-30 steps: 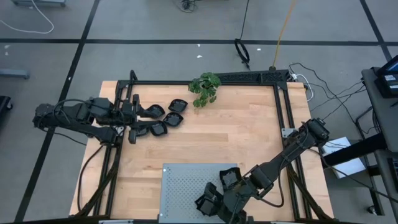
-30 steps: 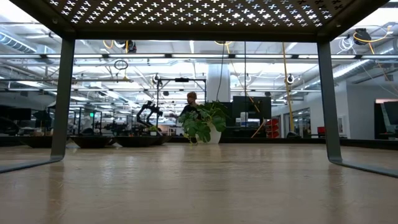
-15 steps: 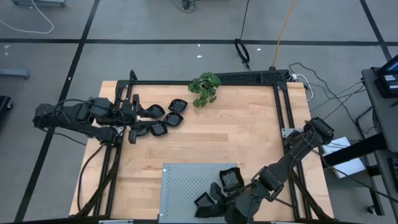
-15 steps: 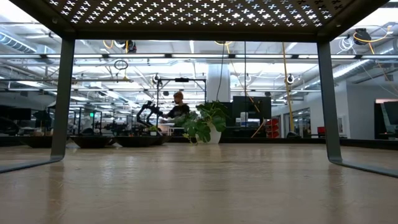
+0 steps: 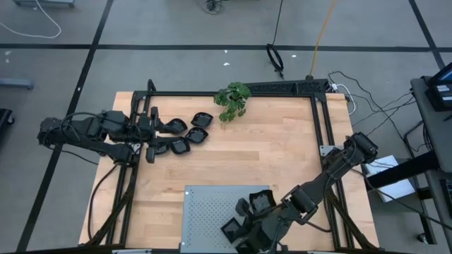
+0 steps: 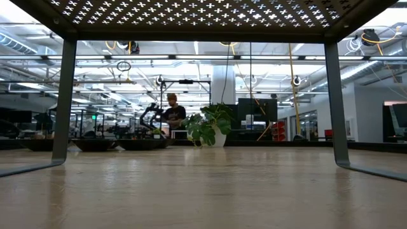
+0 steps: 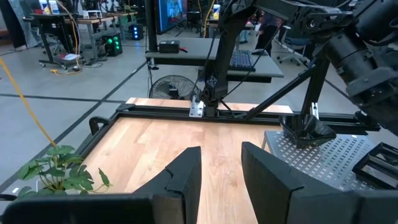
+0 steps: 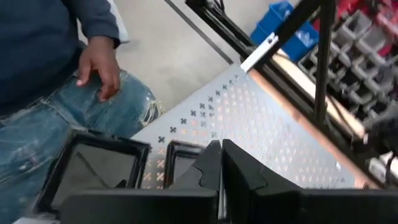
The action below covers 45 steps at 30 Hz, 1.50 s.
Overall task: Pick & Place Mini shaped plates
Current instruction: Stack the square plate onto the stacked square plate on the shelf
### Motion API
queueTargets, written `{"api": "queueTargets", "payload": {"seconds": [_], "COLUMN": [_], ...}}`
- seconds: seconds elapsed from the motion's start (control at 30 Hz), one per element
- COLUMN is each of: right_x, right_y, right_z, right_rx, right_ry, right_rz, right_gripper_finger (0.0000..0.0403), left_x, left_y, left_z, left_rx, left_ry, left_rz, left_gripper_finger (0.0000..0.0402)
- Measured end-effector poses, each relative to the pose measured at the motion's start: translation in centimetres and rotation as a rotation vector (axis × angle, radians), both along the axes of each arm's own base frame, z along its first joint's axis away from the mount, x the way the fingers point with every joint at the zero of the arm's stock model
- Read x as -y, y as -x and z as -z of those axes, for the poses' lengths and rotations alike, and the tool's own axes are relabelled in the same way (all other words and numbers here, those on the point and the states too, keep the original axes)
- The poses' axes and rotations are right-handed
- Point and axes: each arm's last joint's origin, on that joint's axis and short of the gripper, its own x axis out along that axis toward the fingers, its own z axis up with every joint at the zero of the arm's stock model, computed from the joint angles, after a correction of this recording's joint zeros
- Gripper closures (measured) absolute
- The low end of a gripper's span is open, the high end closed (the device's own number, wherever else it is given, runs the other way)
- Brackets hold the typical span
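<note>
While the plant (image 5: pixel 233 100) stands at the far edge of the tabletop (image 5: pixel 275 152), we take it as our landmark. A cluster of small black plates (image 5: pixel 185 134) lies just to its left on the bare wood. The left gripper (image 5: pixel 152 128) sits at that cluster's outer edge, on the side away from the plant. From above we cannot make out whether its fingers (image 7: pixel 183 180) touch a plate; in the left wrist view they stand partly apart with only bare wood showing between them.

Well away from the plant, at the near edge of the tabletop, lies a grey perforated panel (image 5: pixel 208 212). More black plates (image 5: pixel 263 202) rest on its right part. The right gripper (image 5: pixel 247 236) hangs over the panel's near right corner with its fingers (image 8: pixel 214 171) pressed together and nothing between them. In the right wrist view two square plates (image 8: pixel 93 165) lie on the panel just behind those fingers, partly covered by them. A person's hand (image 8: pixel 101 62) and jeans show past the panel's edge there.

From table height, the panel's underside (image 6: pixel 203 16) and legs frame the scene. The plant shows far across the wood with a person (image 6: pixel 172 113) in the room beyond it. The plates near it are too low and dark to tell apart.
</note>
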Motion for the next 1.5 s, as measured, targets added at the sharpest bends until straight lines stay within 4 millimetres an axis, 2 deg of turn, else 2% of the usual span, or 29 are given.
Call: {"api": "queueTargets", "payload": {"seconds": [0.17,0.3,0.4,0.5,0.63,0.77,0.93,1.03,1.23,1.5], "right_x": [0.8,0.4,-0.5,-1.3,-1.5,-2.2,-4.4,-6.0,-8.5,-10.5], "right_y": [0.7,1.0,1.1,1.5,1.6,2.1,4.0,5.0,5.9,6.6], "right_z": [-0.7,-0.8,0.0,1.0,0.8,0.4,-1.7,-2.0,0.8,3.5], "right_rx": [-0.061,-0.084,-0.107,-0.107,-0.051,-0.054,-0.033,-0.034,-0.098,-0.132], "right_ry": [-0.054,-0.118,-0.102,-0.034,0.008,-0.032,-0.144,-0.169,-0.099,-0.029], "right_rz": [0.055,0.086,0.073,0.073,0.129,0.172,0.135,0.097,0.058,0.018], "right_gripper_finger": [0.0377,0.0315,0.0266,0.0237,0.0230,0.0234,0.0232,0.0217,0.0186,0.0194], "left_x": [0.0,0.0,0.0,0.0,0.0,0.0,0.0,0.0,0.0,0.0], "left_y": [0.0,0.0,0.0,0.0,0.0,0.0,0.0,0.0,0.0,0.0], "left_z": [0.0,0.0,0.0,0.0,0.0,0.0,0.0,0.0,0.0,0.0], "left_rx": [-0.001,0.000,0.000,0.000,-0.001,0.000,-0.001,0.000,-0.001,0.000], "left_ry": [0.000,0.000,0.000,0.000,0.000,0.000,0.000,0.000,0.000,0.000], "left_rz": [0.000,0.000,0.000,0.000,0.000,0.000,0.000,0.000,0.000,0.000], "left_gripper_finger": [0.0282,0.0282,0.0282,0.0282,0.0282,0.0282,0.0282,0.0282,0.0282,0.0282]}}
